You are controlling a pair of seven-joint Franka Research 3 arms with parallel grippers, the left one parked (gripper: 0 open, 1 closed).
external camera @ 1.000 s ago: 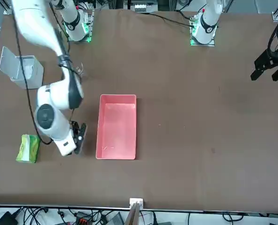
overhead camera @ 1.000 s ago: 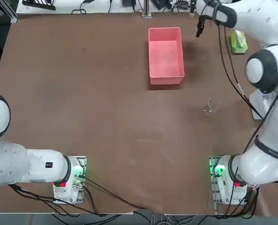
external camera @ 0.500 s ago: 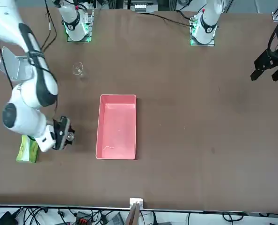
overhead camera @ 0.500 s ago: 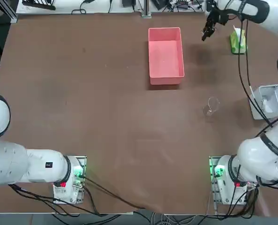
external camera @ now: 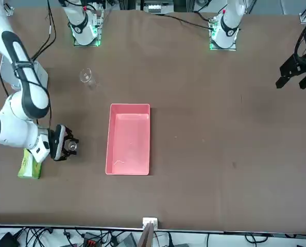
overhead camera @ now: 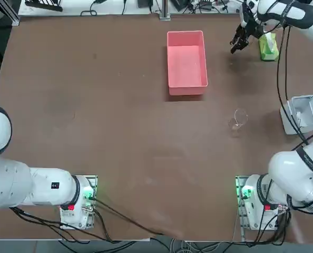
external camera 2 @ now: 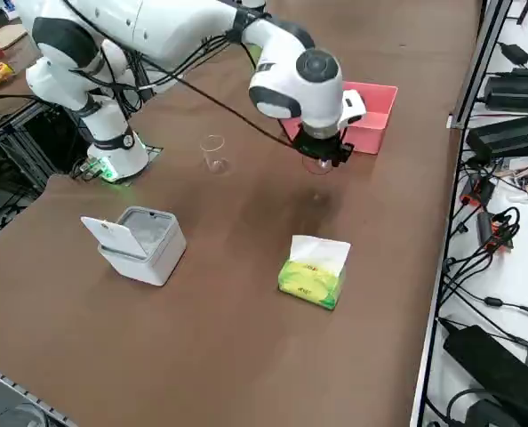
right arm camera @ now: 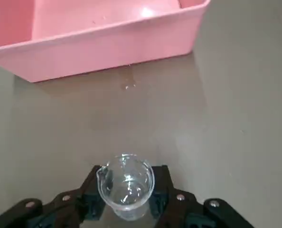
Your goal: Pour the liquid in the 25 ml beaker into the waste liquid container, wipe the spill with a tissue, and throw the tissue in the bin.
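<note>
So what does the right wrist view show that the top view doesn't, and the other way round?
Only the wrist view shows the tiny clear glass beaker clamped between the right gripper fingers, plus small droplets on the table beside the pink rectangular plastic tub. Only the top view shows the green tissue pack, the grey bin and a larger glass vessel. Both show the tub.

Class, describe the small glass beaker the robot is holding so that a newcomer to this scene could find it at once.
Start at the pink tub near the table's far edge. Between it and the green tissue pack hangs the right gripper, above the tabletop, its jaws shut on the small beaker. Unlike the other clear glass vessel standing alone nearer the robot, this one is gripped.
</note>
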